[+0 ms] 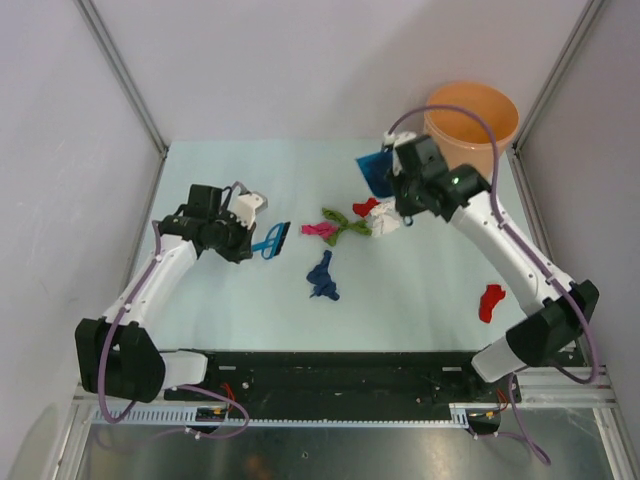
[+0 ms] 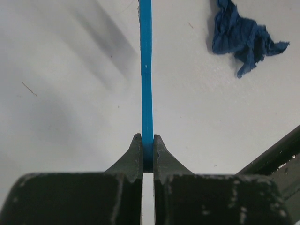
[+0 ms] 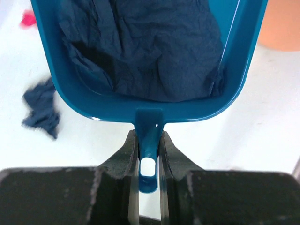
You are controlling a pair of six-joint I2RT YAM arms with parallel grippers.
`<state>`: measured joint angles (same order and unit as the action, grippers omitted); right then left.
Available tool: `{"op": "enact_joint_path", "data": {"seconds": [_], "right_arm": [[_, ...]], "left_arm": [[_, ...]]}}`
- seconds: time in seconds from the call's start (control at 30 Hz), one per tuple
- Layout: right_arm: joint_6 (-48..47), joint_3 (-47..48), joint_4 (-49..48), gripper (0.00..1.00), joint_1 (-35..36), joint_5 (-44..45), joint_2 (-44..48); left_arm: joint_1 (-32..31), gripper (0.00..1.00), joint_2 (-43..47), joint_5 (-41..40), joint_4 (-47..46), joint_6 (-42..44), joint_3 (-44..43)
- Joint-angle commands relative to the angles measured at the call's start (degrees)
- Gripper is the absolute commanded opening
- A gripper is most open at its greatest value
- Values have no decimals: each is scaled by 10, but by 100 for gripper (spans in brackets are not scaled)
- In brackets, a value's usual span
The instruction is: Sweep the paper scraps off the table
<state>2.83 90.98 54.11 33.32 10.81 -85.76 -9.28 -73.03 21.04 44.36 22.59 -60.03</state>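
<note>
Nearest, a red crumpled paper scrap lies on the pale mint-green table beside the right arm; its long axis runs near-to-far. A dark blue crumpled scrap lies mid-table, elongated the same way.

Next, the left gripper is clamped on a thin blue plastic sweeper. The sweeper's long axis points right, toward the scraps, probably so that it can push them.

Beyond it is a cluster: a magenta scrap, a green scrap stretched left-to-right, and white-and-red wads.

Farther on, the right gripper pinches the handle tab of a blue plastic dustpan. The pan's mouth faces away from the wrist and it carries a dark blue crumpled sheet.

Farthest, an orange round bin stands just beyond the pan, which suggests emptying.
</note>
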Motion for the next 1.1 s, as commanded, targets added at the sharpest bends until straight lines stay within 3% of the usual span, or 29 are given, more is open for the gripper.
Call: {"op": "enact_joint_path", "data": {"seconds": [0.0, 0.2, 0.4, 0.53, 0.63, 0.67, 0.7, 0.8, 0.9, 1.07], "right_arm": [[-50, 132, 52, 0, -76, 58, -65], [-105, 361, 75, 0, -159, 117, -173], [-321, 497, 37, 0, -189, 293, -290], [-483, 442, -131, 0, -214, 353, -283], [-665, 381, -253, 0, -223, 385, -270], [-774, 319, -291, 0, -229, 395, -256], [-823, 287, -415, 0, -231, 401, -248], [-998, 159, -622, 0, -242, 381, -211], [-1092, 76, -709, 0, -255, 314, -186], [-1113, 73, -698, 0, -274, 291, -188]], "left_arm": [[-5, 0, 36, 8, -1, 15, 25], [-7, 0, 44, 13, -1, 22, 38], [-7, 0, 32, 18, -2, 25, 34], [-7, 0, 24, 16, -2, 26, 25], [-8, 0, 18, 16, -3, 26, 20], [-10, 0, 18, 16, -2, 26, 19], [-10, 0, 18, 15, -2, 26, 18], [-11, 0, 17, 11, -2, 29, 18], [-11, 0, 16, 10, -2, 29, 16], [-14, 0, 17, 12, -2, 28, 14]]}}
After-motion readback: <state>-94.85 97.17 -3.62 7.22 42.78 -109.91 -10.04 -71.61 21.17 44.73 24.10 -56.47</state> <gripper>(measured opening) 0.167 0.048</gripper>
